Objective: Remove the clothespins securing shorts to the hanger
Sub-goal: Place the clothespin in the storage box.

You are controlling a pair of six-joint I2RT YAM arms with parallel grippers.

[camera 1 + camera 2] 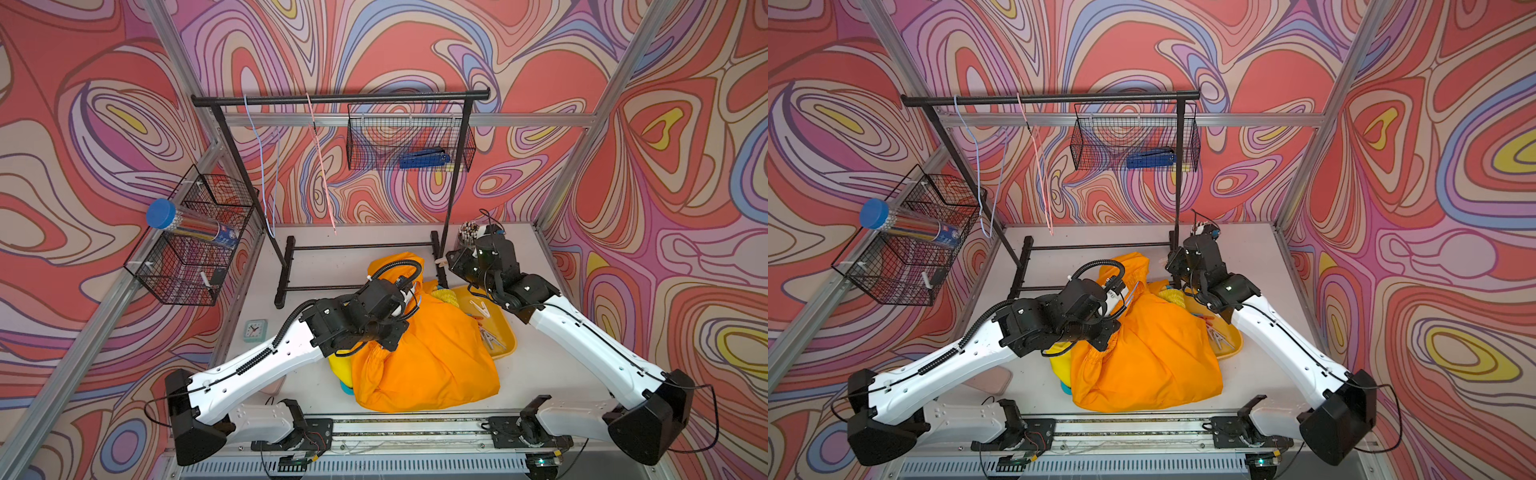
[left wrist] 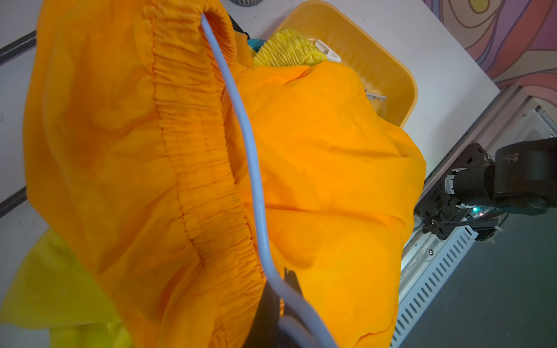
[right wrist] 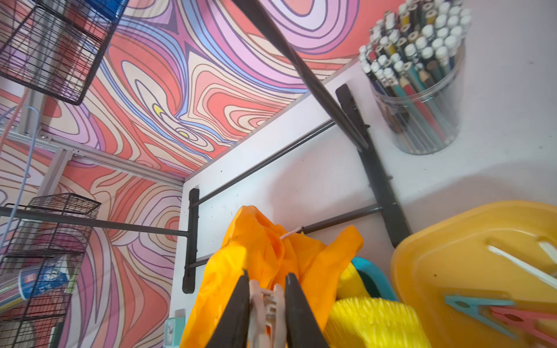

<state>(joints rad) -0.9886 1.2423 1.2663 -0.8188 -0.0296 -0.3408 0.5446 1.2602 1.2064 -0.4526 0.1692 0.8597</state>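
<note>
Orange shorts [image 1: 424, 357] hang bunched from a pale blue hanger [image 2: 241, 126], whose wire runs along the elastic waistband. My left gripper [image 2: 284, 289] is shut on that hanger's wire. No clothespins show on the waistband in the left wrist view. My right gripper [image 3: 266, 275] is shut on a beige clothespin [image 3: 266, 301], right beside the top of the orange shorts [image 3: 256, 247]. I cannot tell whether the pin still bites the cloth. Yellow shorts [image 3: 376, 319] lie beside and under the orange pair.
A yellow tray [image 1: 505, 332] at the right holds loose clothespins, among them white [image 3: 527, 271], teal [image 3: 470, 307] and red [image 3: 518, 319]. The black rack [image 1: 340, 99] behind carries two bare hangers in front of a wire basket. A pencil cup [image 3: 422, 90] stands by its right foot, a small clock [image 1: 254, 330] at left.
</note>
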